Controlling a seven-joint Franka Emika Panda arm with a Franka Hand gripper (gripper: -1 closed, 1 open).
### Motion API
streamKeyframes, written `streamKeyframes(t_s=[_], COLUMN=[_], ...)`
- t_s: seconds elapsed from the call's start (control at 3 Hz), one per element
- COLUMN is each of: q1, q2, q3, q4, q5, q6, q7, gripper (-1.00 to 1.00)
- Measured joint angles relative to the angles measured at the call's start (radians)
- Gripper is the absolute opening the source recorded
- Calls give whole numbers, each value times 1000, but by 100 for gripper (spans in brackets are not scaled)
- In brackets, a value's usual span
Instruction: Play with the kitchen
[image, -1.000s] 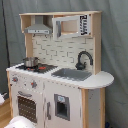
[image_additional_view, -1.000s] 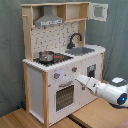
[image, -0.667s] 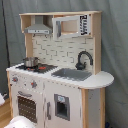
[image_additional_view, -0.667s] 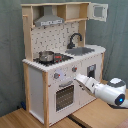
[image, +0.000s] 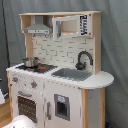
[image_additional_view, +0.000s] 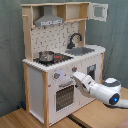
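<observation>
A staged test space such as a robotics lab, not a real home: a toy kitchen (image: 55, 75) stands alone before a plain grey curtain backdrop (image: 114, 45), on a bare wooden tabletop (image_additional_view: 30, 119) in the second exterior view, with a white robot arm (image_additional_view: 100, 89) reaching toward its front

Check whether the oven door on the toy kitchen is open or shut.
Shut: the oven door sits flush with the kitchen front in both exterior views, window facing out.
</observation>
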Motion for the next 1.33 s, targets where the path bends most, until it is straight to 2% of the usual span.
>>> streamKeyframes(t_s=[0.33, 0.67, 1.0, 1.33], q1=[-47, -111, -184, -252], q2=[0, 0, 0, 0], q3=[0, -3, -4, 3], q4=[25, 42, 70, 140], q5=[0, 0, 0, 0], q6=[8, 40, 91, 116], q7=[90, 163, 204, 203], gripper=[100, 100, 100, 100])
